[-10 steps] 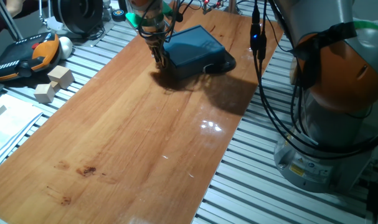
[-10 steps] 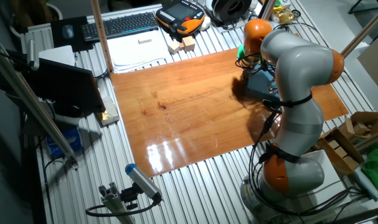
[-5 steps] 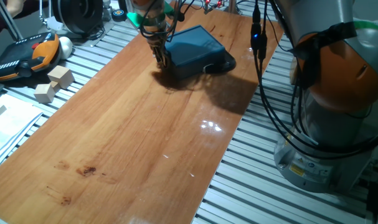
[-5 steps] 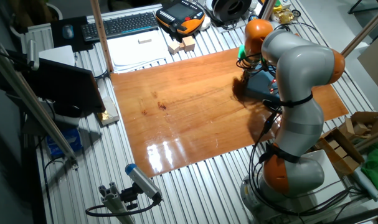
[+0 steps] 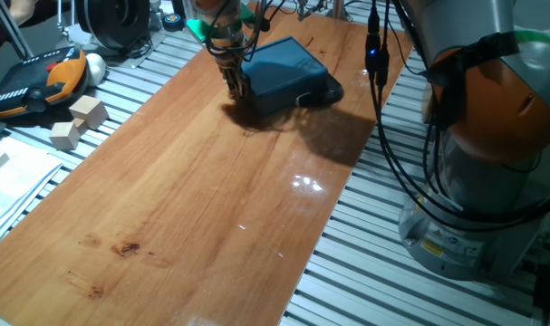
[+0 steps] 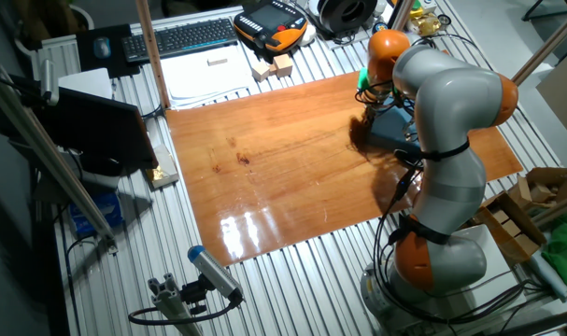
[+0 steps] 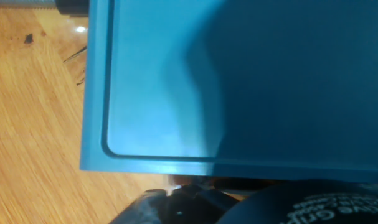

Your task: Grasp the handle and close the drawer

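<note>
The dark teal box (image 5: 288, 65) lies at the far end of the wooden board (image 5: 193, 199), and its drawer sits pushed almost flush into the front. My gripper (image 5: 237, 87) hangs straight down at that front face, fingers partly open at the handle, which they hide in this view. In the hand view the box's flat top (image 7: 238, 81) fills the frame; a small pale glint of the handle (image 7: 174, 183) shows just below its edge, above a dark finger (image 7: 170, 205). From the other side, the gripper (image 6: 362, 119) stands at the box (image 6: 395, 126), half hidden by the arm.
Two wooden blocks (image 5: 77, 121) and an orange-black teach pendant (image 5: 39, 77) lie off the board's left side on the slatted table. The robot base (image 5: 492, 145) and hanging cables (image 5: 383, 100) stand to the right. A keyboard (image 6: 185, 37) lies beyond the board.
The gripper has opened a little in place, and the drawer front looks the same as before. Nothing else has moved.
</note>
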Robot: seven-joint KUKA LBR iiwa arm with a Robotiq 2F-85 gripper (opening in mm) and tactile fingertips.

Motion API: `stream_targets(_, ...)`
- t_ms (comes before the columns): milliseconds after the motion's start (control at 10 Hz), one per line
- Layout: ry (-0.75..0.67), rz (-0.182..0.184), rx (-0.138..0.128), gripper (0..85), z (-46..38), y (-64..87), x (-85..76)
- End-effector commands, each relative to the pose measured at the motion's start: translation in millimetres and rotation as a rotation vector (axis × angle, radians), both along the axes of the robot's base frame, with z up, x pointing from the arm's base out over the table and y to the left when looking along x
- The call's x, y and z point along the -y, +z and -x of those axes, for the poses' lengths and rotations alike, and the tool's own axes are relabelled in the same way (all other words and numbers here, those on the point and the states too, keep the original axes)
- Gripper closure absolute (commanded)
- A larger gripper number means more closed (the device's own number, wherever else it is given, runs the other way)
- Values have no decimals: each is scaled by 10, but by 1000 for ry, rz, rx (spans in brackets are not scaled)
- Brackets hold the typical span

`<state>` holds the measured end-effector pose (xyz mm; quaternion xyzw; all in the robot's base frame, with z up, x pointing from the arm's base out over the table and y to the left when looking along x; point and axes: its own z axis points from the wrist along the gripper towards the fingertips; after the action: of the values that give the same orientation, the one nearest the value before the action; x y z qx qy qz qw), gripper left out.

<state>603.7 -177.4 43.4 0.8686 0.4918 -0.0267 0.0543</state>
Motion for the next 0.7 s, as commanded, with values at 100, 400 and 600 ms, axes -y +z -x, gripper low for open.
stream_targets(100, -3, -3, 3, 137, -17, 6, -10)
stream_targets(400, -5, -8, 10, 53, -44, 15, -57)
stream_targets(600, -2, -21, 12, 50, -67, 69, -142)
